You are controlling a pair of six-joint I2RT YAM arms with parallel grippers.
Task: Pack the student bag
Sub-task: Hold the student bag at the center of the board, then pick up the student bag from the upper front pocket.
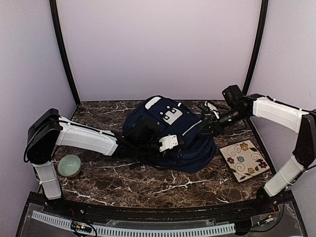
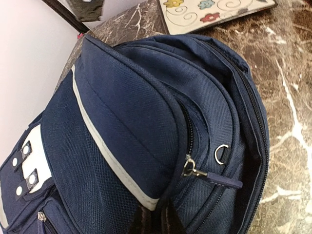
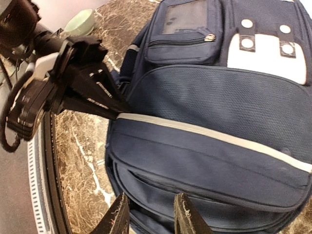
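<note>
The navy student bag (image 1: 165, 123) lies in the middle of the table and fills both wrist views (image 2: 131, 126) (image 3: 219, 102). Its main zip stands open, with a zipper pull (image 2: 214, 178) hanging loose. My left gripper (image 1: 185, 139) reaches in from the left and is shut on the bag's edge where the white stripe ends (image 2: 157, 219); it also shows in the right wrist view (image 3: 114, 111). My right gripper (image 1: 203, 132) is at the bag's right side. Its fingers (image 3: 117, 217) are open, with the bag's lower rim between them (image 3: 151, 214).
A green bowl (image 1: 69, 165) sits at the left near the left arm's base (image 3: 80, 22). A floral tile (image 1: 244, 160) lies at the right (image 2: 214, 12). Dark poles and pale walls close in the back and sides.
</note>
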